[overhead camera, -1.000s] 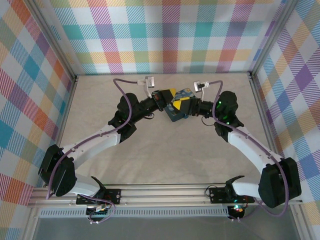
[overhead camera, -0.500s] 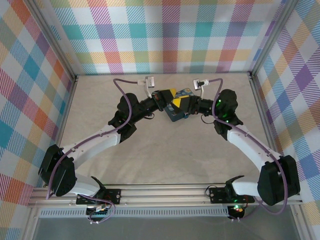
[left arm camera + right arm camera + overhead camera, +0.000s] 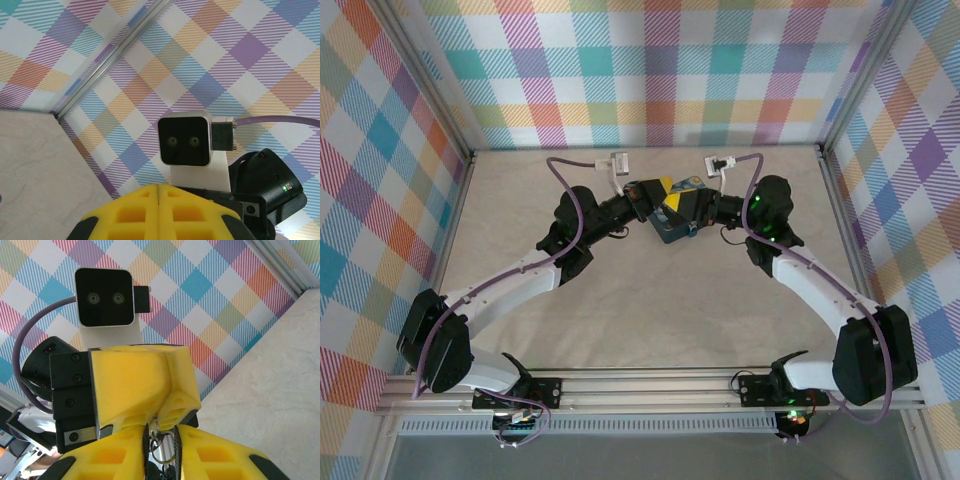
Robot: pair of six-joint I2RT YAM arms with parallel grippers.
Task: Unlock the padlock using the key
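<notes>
The two arms are meeting nose to nose above the blue box [image 3: 672,232] at the far middle of the worktop [image 3: 650,310]; the right end effector [image 3: 162,434] is closing on a small silvery metal piece, which I am taking to be the padlock [image 3: 155,432], with a wire ring [image 3: 164,452] hanging in front of it; the left end effector [image 3: 658,190] is holding its yellow fingers together, with only a thin seam showing in its own wrist view, and its tips are pinching the thin key by its ring end; the padlock, by my judgement, is sitting between the right fingers at the meeting point. The step in hand is looking like seating and turning the key; doing it well is asking the right side to be bracing rigidly while the left is lining the blade up with the keyway, pushing straight in, then rotating about the key's own axis; any sideways drag is risking the thin key twisting out of the pads.
</notes>
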